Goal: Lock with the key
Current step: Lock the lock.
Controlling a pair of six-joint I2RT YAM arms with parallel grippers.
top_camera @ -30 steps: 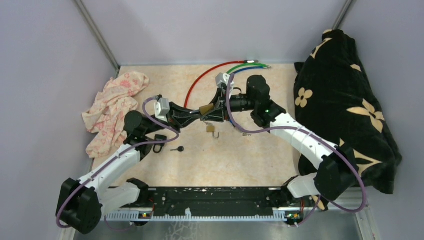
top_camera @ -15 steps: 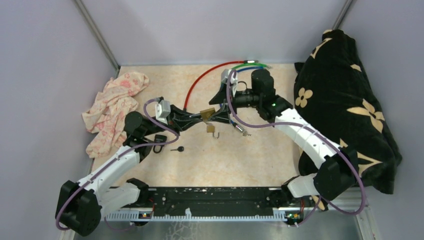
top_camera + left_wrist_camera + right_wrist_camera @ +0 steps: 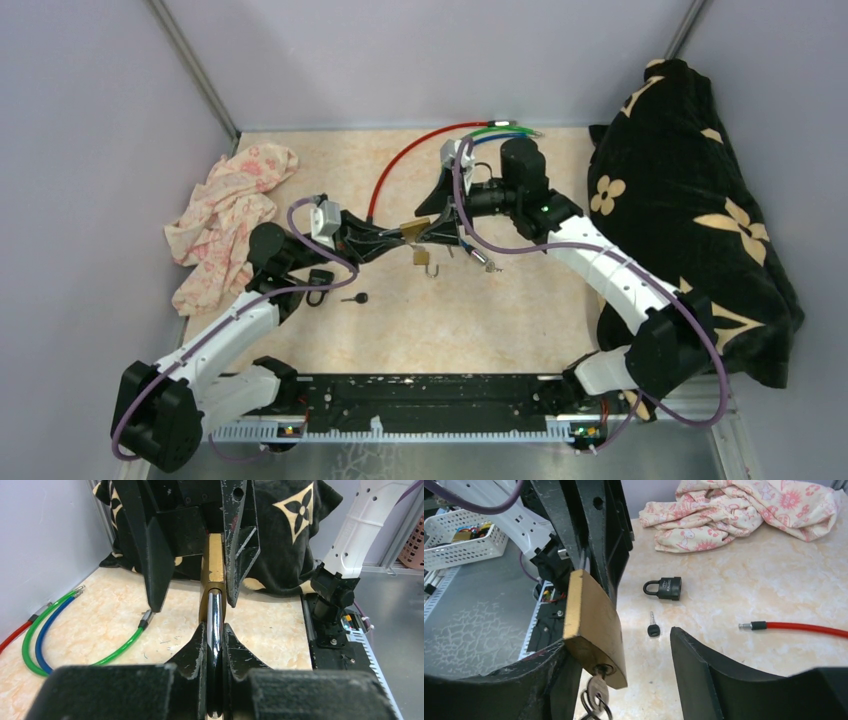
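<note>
Padlock: brass, held in the air over the middle of the surface, with its shackle toward the left arm and its keyhole end toward the right arm.
Key: we see it seated in the padlock's keyhole, with a ring hanging below it.
Left tool: clamped on the padlock's silver shackle, a finger pressed to each side.
Right tool: fingers apart, straddling the brass body. We see one finger close against it and the other standing clear.
Black lock: lying flat on the surface, left of the middle. Its shackle looks closed to us.
Black key: just beside the black lock, not touching it.
Red cable: on the surface, running toward the far edge.
Cloth: bunched at the left edge.
Blanket: heaped along the right edge.
</note>
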